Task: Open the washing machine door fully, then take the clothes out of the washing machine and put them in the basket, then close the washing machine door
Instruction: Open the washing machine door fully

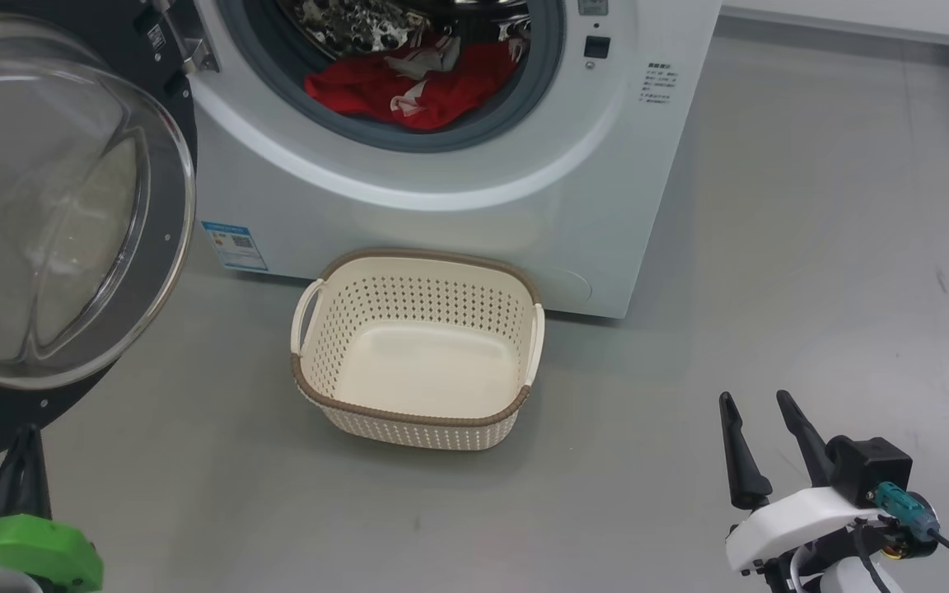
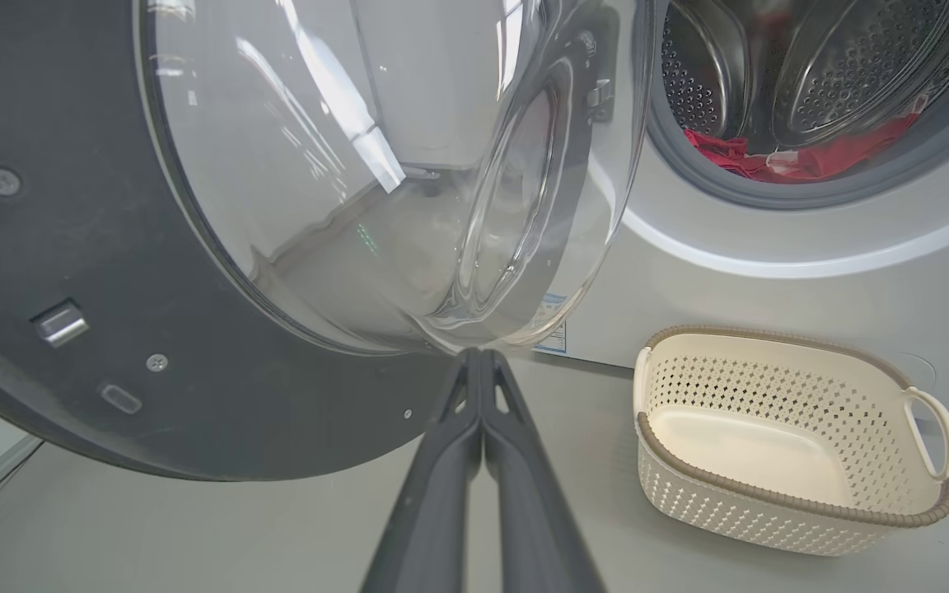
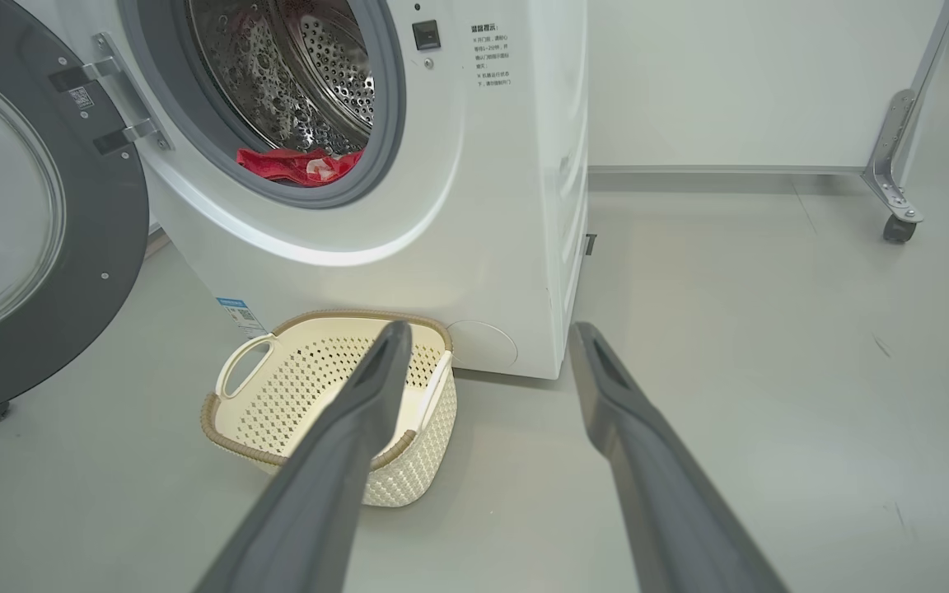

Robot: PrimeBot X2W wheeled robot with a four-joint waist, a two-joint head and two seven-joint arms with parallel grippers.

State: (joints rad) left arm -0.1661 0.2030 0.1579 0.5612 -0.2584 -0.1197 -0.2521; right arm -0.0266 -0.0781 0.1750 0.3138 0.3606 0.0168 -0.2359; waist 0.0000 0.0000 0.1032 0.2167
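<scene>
Washing machine door (image 1: 54, 214) open, red clothes (image 1: 409, 86) inside, basket (image 1: 409, 417) empty.

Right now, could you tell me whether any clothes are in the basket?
No, the basket is empty, and the red clothes lie inside the washing machine.

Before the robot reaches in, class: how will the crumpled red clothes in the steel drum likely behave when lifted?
The soft red-and-white clothes lie crumpled in folds, so probably floppy: they should sag and trail. Thin fabric suggests light weight. A trailing end might catch on the grey rubber seal.
</scene>
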